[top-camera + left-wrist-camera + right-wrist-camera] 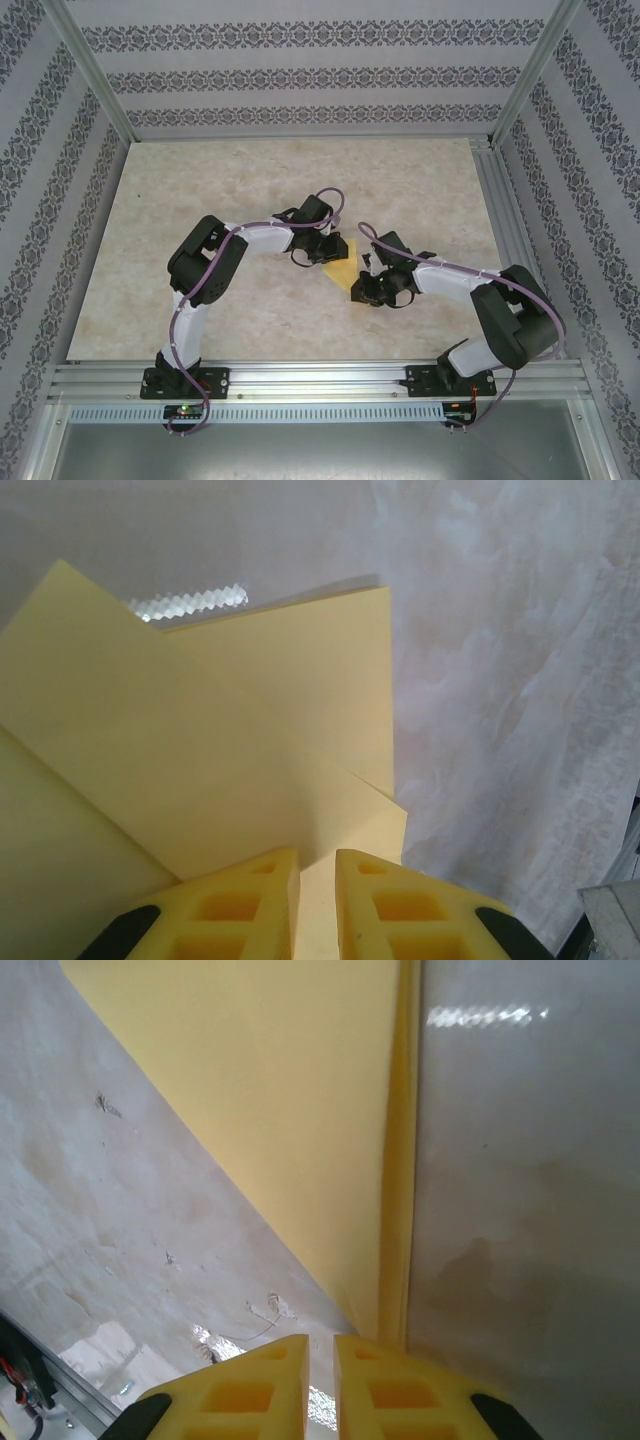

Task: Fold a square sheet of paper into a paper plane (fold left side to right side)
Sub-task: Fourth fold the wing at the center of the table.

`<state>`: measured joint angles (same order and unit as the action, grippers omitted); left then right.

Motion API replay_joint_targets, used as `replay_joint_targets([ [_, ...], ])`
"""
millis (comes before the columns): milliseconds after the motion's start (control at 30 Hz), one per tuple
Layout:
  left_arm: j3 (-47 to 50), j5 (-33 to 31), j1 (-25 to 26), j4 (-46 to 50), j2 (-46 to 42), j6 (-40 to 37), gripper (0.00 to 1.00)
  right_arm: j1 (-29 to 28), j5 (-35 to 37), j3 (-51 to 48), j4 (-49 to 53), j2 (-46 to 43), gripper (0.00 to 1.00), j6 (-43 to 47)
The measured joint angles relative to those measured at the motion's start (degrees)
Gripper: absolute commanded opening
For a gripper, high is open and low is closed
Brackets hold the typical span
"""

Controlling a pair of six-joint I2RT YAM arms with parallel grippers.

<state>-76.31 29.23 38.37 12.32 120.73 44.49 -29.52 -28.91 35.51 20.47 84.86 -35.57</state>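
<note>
The yellow-orange sheet of paper (343, 272) lies mid-table as a creased pointed shape between both grippers. In the left wrist view the paper (230, 730) shows overlapping folded layers whose creases meet at my left gripper (317, 852). Its fingers stand shut with a thin slit, their tips on the paper. From above, the left gripper (328, 250) is at the sheet's far edge. My right gripper (320, 1338), shut with bare table in its slit, sits at the paper's (290, 1110) narrow point, beside a raised folded edge. Seen from above, the right gripper (368, 285) is at the sheet's near right side.
The marbled beige table (250, 180) spreads wide around the paper. An aluminium rail (320, 378) runs along the near edge by the arm bases. Metal posts and patterned walls close in the back and sides.
</note>
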Motion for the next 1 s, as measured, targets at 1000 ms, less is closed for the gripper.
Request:
replay_joint_targets([
  [1000,-0.4,-0.1,0.1,0.1,0.5,0.0,0.19,6.5,-6.6,-8.4,-11.1,-1.3,0.13,2.1],
])
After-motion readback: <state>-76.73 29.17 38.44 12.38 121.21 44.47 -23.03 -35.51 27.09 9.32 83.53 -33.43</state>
